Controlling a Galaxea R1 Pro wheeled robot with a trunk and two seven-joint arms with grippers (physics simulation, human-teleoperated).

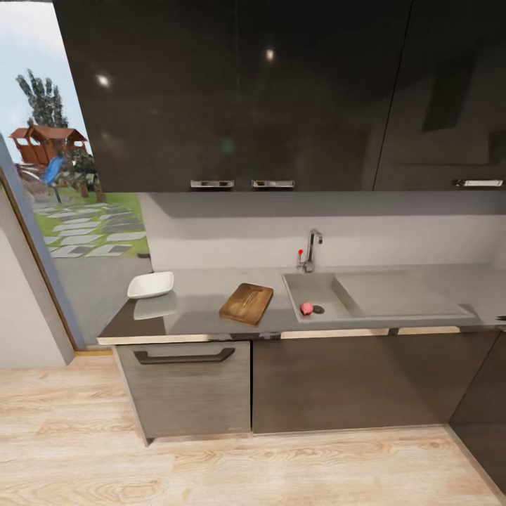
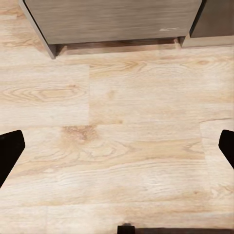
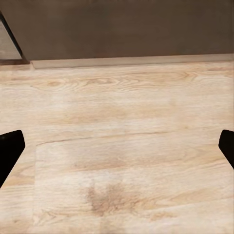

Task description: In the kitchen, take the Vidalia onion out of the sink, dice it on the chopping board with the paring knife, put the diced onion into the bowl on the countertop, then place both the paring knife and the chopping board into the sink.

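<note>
Ahead, the grey countertop (image 1: 197,292) carries the dark brown chopping board (image 1: 246,303) just left of the sink (image 1: 393,295). A small pinkish round thing, the Vidalia onion (image 1: 306,308), lies in the basin beside the drain. The white bowl (image 1: 150,284) stands at the counter's left end. I cannot make out the paring knife. My left gripper (image 2: 117,151) hangs open over the wooden floor in front of a cabinet base, nothing between its fingers. My right gripper (image 3: 117,151) is open too, above the floor near the plinth.
A chrome tap (image 1: 310,249) rises behind the sink. Dark wall cabinets (image 1: 246,91) hang above the counter. Below are a handled drawer front (image 1: 184,379) and dark doors. A glass door (image 1: 77,197) to a garden is at the left. Light wooden floor (image 1: 246,471) lies before the cabinets.
</note>
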